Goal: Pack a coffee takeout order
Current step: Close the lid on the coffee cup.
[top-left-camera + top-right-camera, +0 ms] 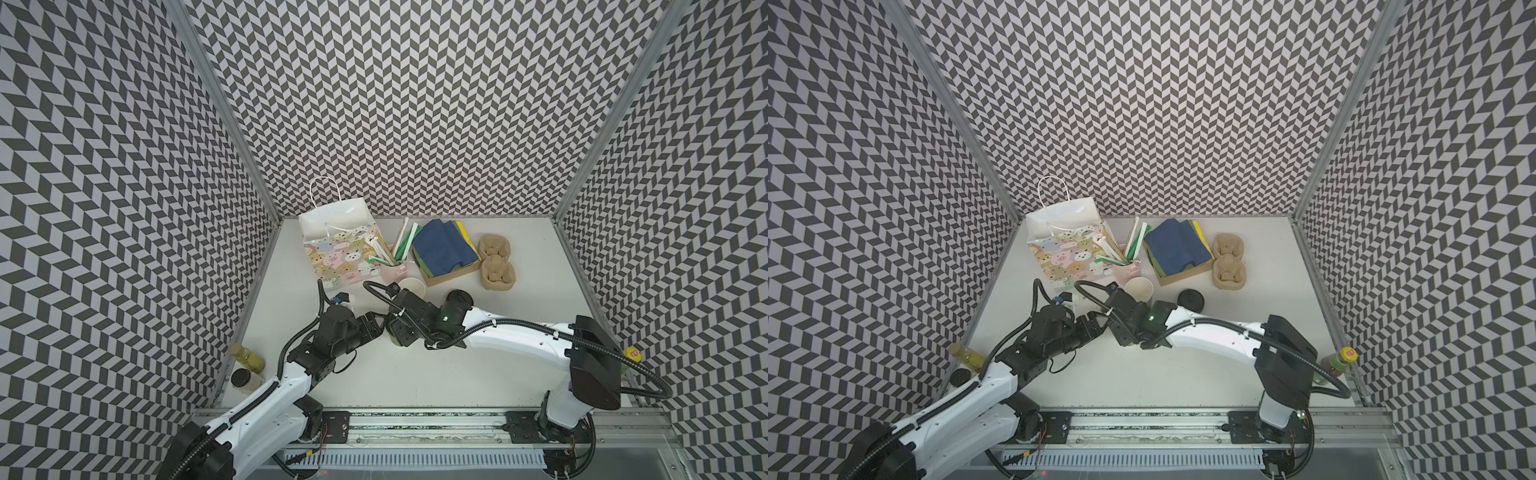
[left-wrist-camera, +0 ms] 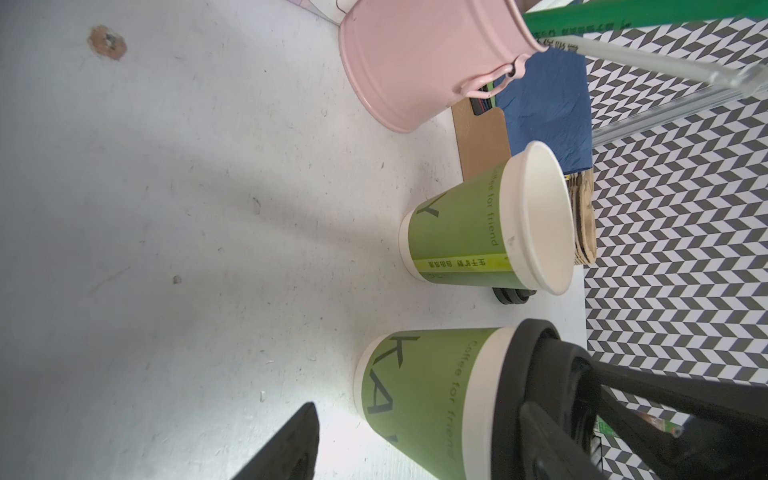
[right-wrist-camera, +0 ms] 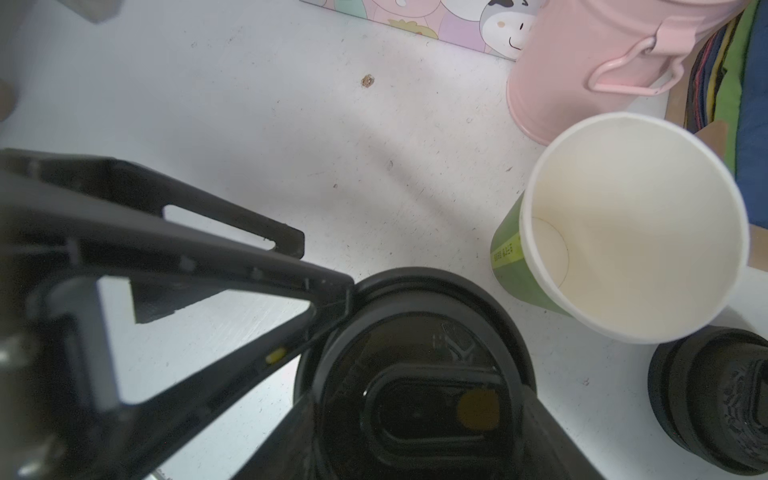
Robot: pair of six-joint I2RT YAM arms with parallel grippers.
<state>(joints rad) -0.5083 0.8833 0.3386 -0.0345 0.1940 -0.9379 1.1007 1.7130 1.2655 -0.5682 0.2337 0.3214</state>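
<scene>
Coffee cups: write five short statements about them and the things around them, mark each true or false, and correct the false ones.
1. One green cup wears a black lid. True.
2. The other green cup is lidded too. False: it stands open, white inside.
3. A dark blue napkin tops the pile in the cardboard box. True.
4. The right gripper hangs free, touching nothing. False: its fingers clamp the black lid.
5. The pink bucket is empty. False: it holds straws.
</scene>
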